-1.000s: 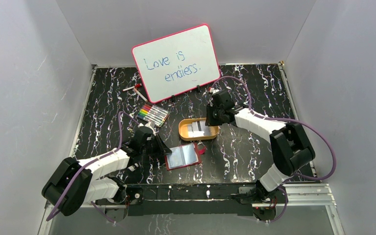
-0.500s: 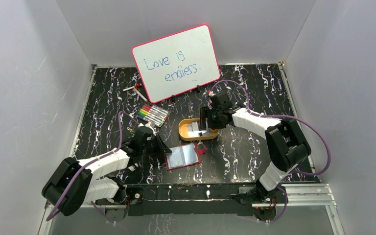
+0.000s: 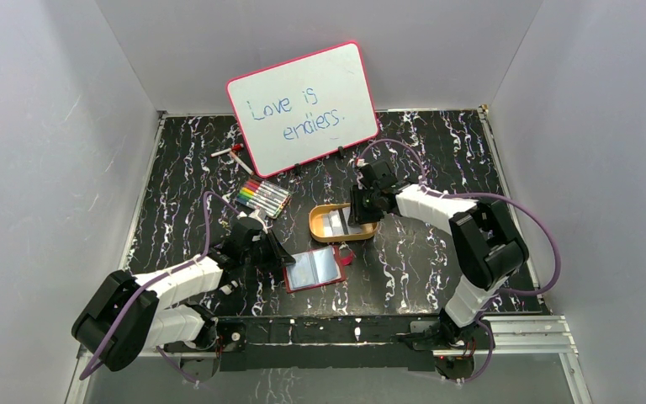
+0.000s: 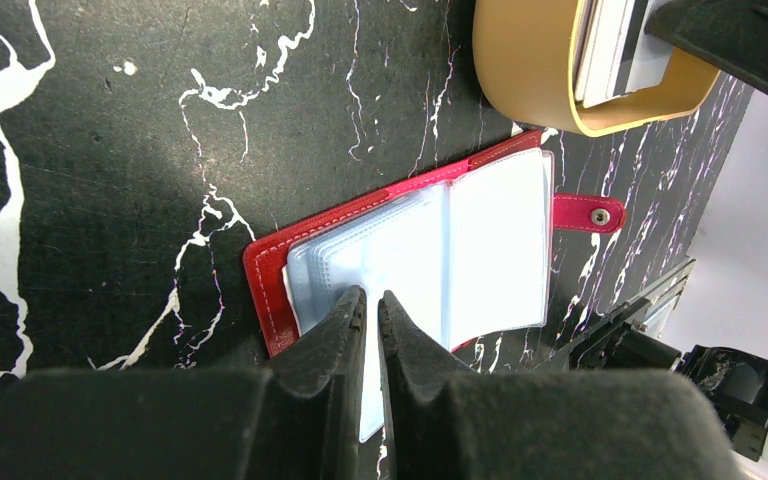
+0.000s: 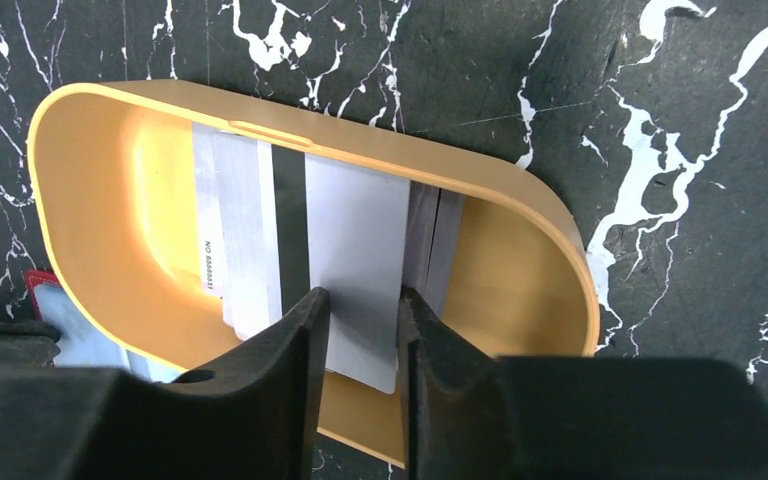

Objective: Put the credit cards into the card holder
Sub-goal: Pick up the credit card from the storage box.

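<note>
The dark-red card holder (image 3: 315,269) lies open near the front, with its clear sleeves (image 4: 480,230) facing up. My left gripper (image 4: 371,295) is nearly shut on the sleeves' left part; it shows at the holder's left edge in the top view (image 3: 282,252). The credit cards (image 3: 336,223) lie in an orange oval tray (image 5: 290,130). They are a pale grey card (image 5: 360,230), a dark-striped one (image 5: 288,215) and white ones (image 5: 235,220). My right gripper (image 5: 363,295) is partly open. Its fingertips rest over the grey card's near end, at the tray's right end (image 3: 360,210).
A pink-framed whiteboard (image 3: 303,105) stands at the back. A set of colour markers (image 3: 262,196) lies left of the tray, and a loose marker (image 3: 231,153) lies further back. The tray's rim (image 4: 530,70) is just beyond the holder. Grey walls close in both sides.
My right gripper moved lower at the tray's right end over the cards. The left arm and the card holder have not moved.
</note>
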Controlling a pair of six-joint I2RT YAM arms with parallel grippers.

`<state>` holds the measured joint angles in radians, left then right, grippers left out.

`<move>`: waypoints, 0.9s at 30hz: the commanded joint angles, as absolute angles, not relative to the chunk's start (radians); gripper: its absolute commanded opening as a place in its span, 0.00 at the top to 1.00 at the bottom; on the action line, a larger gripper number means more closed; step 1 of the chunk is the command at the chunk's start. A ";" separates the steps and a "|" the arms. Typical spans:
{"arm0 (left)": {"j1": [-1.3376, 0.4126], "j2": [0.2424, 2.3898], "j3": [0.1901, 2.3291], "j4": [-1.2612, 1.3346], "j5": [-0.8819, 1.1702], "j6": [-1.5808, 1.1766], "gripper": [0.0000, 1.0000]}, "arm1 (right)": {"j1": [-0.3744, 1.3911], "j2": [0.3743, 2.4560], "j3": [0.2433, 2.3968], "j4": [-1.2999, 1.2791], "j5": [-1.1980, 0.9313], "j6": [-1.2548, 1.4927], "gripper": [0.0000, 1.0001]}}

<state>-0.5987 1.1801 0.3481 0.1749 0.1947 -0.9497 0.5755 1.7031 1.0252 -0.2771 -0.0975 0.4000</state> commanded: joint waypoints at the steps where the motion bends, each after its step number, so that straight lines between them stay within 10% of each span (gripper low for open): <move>1: -0.602 1.180 0.338 0.134 0.189 -0.930 0.90 | 0.573 1.683 1.034 -0.284 -0.055 0.385 0.68; 15: -0.603 1.180 0.347 0.129 0.189 -0.927 0.90 | 0.567 1.595 1.042 -0.306 -0.070 0.389 1.00; 27: -0.603 1.153 0.386 0.102 0.182 -0.917 0.88 | 0.564 1.524 1.087 -0.354 -0.135 0.406 1.00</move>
